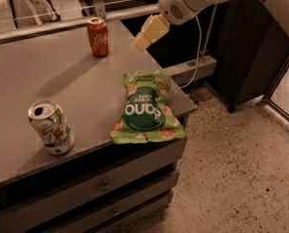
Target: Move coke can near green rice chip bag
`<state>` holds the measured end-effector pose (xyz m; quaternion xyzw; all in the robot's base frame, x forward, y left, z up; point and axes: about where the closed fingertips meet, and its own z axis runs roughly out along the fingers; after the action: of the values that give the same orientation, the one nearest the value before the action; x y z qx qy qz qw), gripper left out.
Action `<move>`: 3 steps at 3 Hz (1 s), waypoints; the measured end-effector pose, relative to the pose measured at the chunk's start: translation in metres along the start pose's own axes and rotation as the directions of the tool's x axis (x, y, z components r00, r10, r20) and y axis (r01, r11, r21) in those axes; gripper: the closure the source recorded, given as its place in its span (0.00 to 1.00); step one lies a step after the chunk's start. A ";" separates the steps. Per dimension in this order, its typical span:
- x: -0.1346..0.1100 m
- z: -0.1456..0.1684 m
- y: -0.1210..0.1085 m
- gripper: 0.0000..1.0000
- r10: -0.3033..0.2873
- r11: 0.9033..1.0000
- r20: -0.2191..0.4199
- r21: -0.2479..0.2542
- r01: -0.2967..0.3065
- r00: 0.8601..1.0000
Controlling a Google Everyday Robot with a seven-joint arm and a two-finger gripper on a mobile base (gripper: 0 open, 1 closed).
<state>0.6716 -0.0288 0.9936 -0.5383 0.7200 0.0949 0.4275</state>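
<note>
The coke can [98,37] is a red can with white script and stands upright at the far side of the grey table [47,81]. The green rice chip bag [147,108] lies flat near the table's right front corner, well apart from the can. My gripper [141,42], cream-coloured on a white arm, hangs in the air to the right of the coke can, above the table's far right edge. It holds nothing and touches nothing.
A white and green soda can [51,127], opened, stands near the table's front left. Drawers [110,188] run under the table front. A dark cabinet [246,47] and speckled floor [241,169] lie to the right. A rail [47,25] runs behind the table.
</note>
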 end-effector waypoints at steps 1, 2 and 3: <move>-0.030 0.032 -0.014 0.00 0.054 0.998 0.091 0.034 -0.057 0.994; -0.058 0.067 -0.027 0.00 0.103 0.990 0.195 0.076 -0.120 0.975; -0.058 0.067 -0.027 0.00 0.103 0.990 0.195 0.076 -0.120 0.975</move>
<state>0.7321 0.0405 1.0026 -0.4661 0.7084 0.1383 0.5117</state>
